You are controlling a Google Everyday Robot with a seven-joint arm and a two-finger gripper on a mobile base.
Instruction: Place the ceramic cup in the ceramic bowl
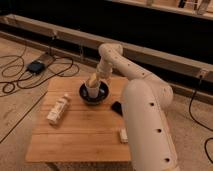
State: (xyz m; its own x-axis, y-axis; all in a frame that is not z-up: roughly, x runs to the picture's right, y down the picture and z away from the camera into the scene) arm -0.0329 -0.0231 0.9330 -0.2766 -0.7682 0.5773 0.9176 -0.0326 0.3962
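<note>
The ceramic cup [92, 89] is sitting upright inside the ceramic bowl [94, 95], at about twelve o'clock from the middle of the wooden bench [80, 135]. The claw [94, 80] is hanging right over the cup's mouth, seemingly touching its rim at the one o'clock side; whether it is clamping the wall or parting from it cannot be told.

The cup is reading as plain white glazed ware: stiff, smooth, probably slippery under hard pads, and brittle if knocked against the bowl. It is likely weighing little for this arm. The best hold is looking like a pinch across the rim, one pad inside the wide mouth and one outside, since the tapered wall is offering poor purchase lower down. The bowl is dark, glossy, round and shallow, wider than the cup, so it is cradling the base loosely.

A white labelled bottle [58, 109] is lying on its side at nine o'clock, well apart from the bowl.
</note>
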